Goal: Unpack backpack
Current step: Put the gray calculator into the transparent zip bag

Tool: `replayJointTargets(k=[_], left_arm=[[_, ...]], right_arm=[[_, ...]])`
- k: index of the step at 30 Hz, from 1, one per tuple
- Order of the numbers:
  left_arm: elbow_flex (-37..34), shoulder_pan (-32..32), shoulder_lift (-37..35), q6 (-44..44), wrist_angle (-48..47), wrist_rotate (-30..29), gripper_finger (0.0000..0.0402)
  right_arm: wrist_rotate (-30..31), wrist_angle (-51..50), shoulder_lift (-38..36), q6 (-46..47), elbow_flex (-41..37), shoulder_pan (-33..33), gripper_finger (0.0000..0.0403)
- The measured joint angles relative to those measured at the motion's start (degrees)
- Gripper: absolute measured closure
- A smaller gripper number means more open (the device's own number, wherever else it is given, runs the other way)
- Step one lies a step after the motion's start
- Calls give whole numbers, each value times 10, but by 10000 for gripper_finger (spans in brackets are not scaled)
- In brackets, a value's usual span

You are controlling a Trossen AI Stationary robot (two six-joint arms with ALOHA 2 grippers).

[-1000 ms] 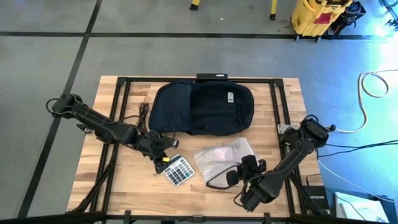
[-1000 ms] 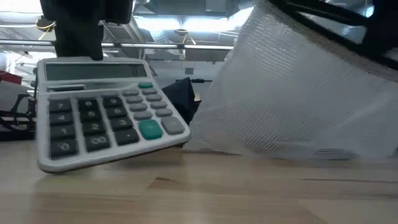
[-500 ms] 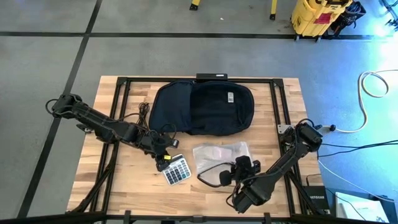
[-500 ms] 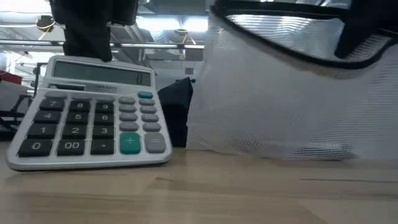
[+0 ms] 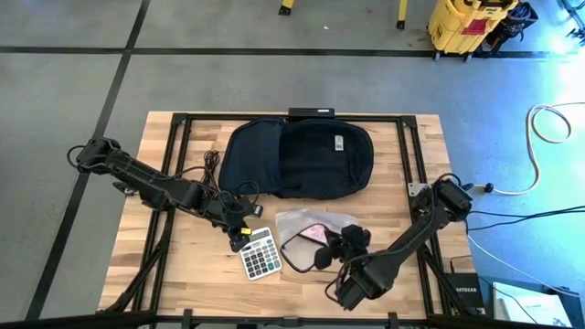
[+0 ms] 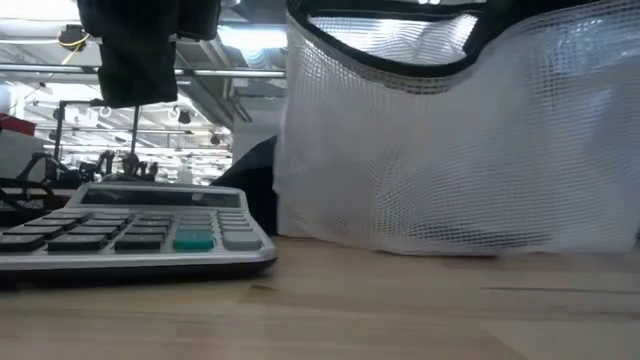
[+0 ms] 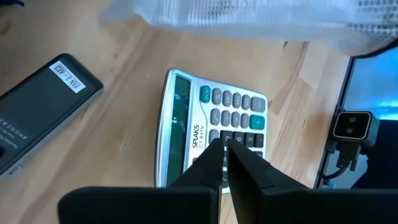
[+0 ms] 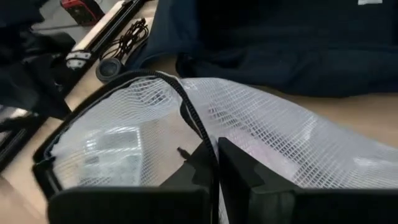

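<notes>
The dark navy backpack (image 5: 297,155) lies flat at the table's far middle. In front of it a white mesh pouch (image 5: 315,227) with a black rim and something pink inside stands half raised, with my right gripper (image 5: 322,254) shut on it. A grey calculator (image 5: 260,252) lies flat on the wood to the pouch's left. My left gripper (image 7: 225,146) is shut and hovers over the calculator's far end. The low view shows a gap between that gripper and the calculator (image 6: 140,225). My right gripper pinches the pouch's black rim (image 8: 198,127) between its two fingers. The fingers slant down from the table's near right and lie across the rim. The rim is lifted, the mesh hangs slack from it, and the pouch's lower edge (image 6: 450,245) rests on the table.
A coiled black cable (image 5: 212,164) lies left of the backpack. A black labelled device (image 7: 37,106) lies on the wood near the calculator. Black frame rails (image 5: 178,155) run along the table's left and right sides. Bare wood shows at the near left.
My right gripper has gone toward the table's left and turned, drawing the pouch with it. The pouch's rim has risen and the mesh has bunched closer to the calculator. The calculator's raised far end has come down, and it now lies flat.
</notes>
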Motion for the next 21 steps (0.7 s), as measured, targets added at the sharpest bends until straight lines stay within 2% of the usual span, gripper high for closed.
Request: replayJointTargets(k=[8, 16, 21], left_arm=[[0, -4, 0, -1, 8, -18, 398], [0, -63, 0, -30, 111, -82, 398], [0, -109, 11, -57, 112, -146, 398]], right_arm=[[-6, 105, 0, -180, 0, -31, 403], [-15, 90, -17, -213, 0, -41, 403], [-15, 84, -31, -242, 0, -41, 403]])
